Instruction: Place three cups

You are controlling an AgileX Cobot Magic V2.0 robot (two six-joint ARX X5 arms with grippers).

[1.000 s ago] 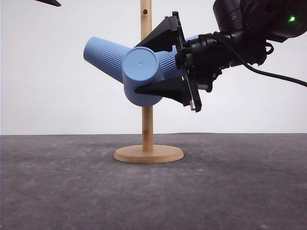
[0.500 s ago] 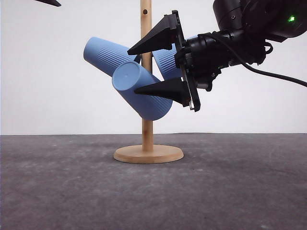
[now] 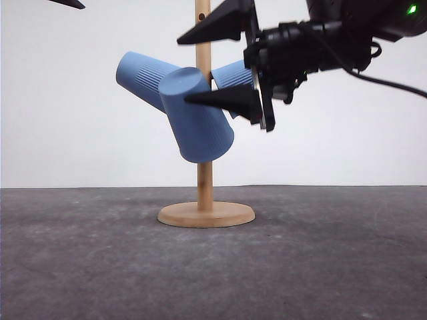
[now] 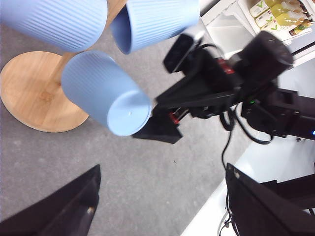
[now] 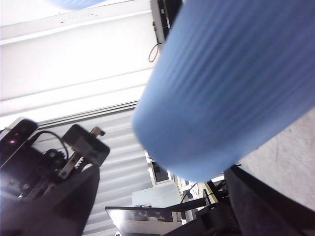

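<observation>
Right gripper wide open; lower finger maybe touching cup.

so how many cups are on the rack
3, all on the wooden rack: one cup angled out to the left, one to the right behind the right gripper, one at the front between its open fingers.

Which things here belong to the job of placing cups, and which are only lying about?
For the job:
- front cup
- left cup
- right cup
- wooden stand that holds them
- right gripper, open

Only lying about:
- bottles on a shelf
- black cable
</observation>
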